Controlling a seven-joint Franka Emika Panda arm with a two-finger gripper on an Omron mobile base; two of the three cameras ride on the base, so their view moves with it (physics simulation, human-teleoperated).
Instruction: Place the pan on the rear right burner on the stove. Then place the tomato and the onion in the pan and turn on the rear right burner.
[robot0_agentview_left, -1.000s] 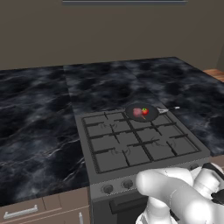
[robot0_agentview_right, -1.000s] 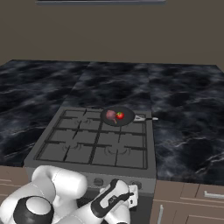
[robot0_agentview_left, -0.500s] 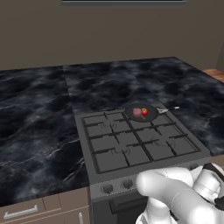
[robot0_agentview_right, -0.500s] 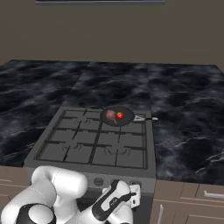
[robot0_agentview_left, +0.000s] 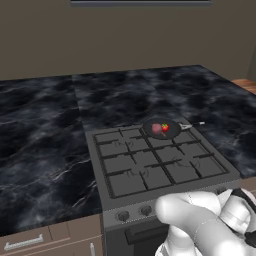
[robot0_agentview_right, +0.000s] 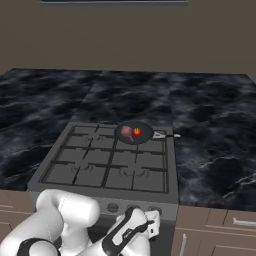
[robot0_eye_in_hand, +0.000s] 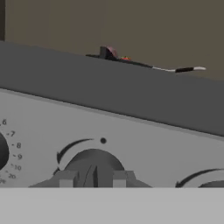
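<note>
Gripper: the gripper (robot0_eye_in_hand: 92, 179) is pressed up to the stove's front panel, its two grey finger tips closed on either side of a round dark knob (robot0_eye_in_hand: 93, 165); from the right base view the hand (robot0_agentview_right: 150, 222) sits low against the panel, just under the knob row.
Knob: it stands on the pale control panel (robot0_eye_in_hand: 144, 144), with a small dot and a curved arc mark above it; a numbered dial edge (robot0_eye_in_hand: 2, 151) lies to its left and another knob (robot0_eye_in_hand: 210, 183) to its right.
Stove: dark grey range (robot0_agentview_left: 155, 165) set into a black marbled counter (robot0_agentview_left: 45, 140), black grid grates on top.
Pan: small dark frying pan (robot0_agentview_left: 161, 129) on the rear right burner, its thin silvery handle (robot0_agentview_left: 192, 125) pointing right, toward the counter.
Tomato: bright red ball (robot0_agentview_left: 165, 128) inside the pan, on the right.
Onion: dull pinkish ball (robot0_agentview_left: 156, 128) inside the pan, touching or just beside the tomato on its left.
Surroundings: plain brown wall (robot0_agentview_right: 130, 40) behind the counter; wooden drawer fronts (robot0_agentview_left: 30, 241) below it.
</note>
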